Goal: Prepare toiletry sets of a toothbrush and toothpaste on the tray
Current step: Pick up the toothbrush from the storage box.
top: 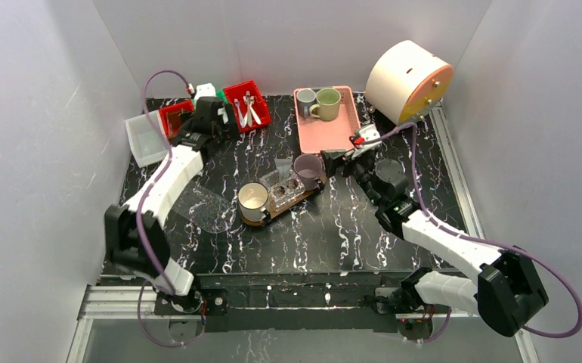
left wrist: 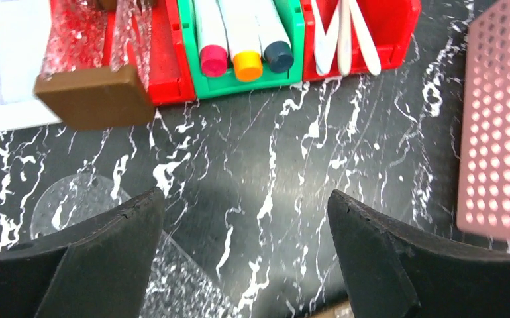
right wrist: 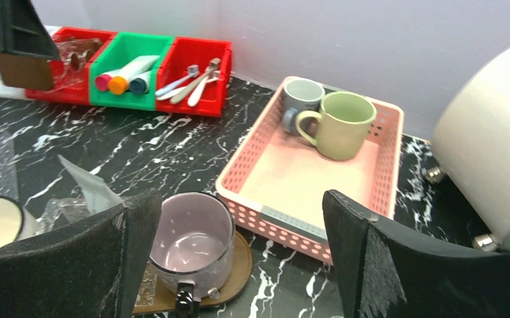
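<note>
Right gripper (right wrist: 239, 205) hangs spread wide, empty, just beside the mauve ceramic mug (right wrist: 193, 242) on the dark-brown wooden tray (right wrist: 237, 263); left gripper (left wrist: 246, 197) gapes empty above the black marbled tabletop (left wrist: 272, 132).

No legible text, labels, brands, numbers or signs anywhere. Plain white, unlettered bodies on the tubes (left wrist: 242, 26) ahead of the left gripper (left wrist: 244, 199). Plain, unmarked sides on the mugs (right wrist: 342, 126) in the pink basket (right wrist: 292, 232) ahead of the right gripper (right wrist: 240, 197).
</note>
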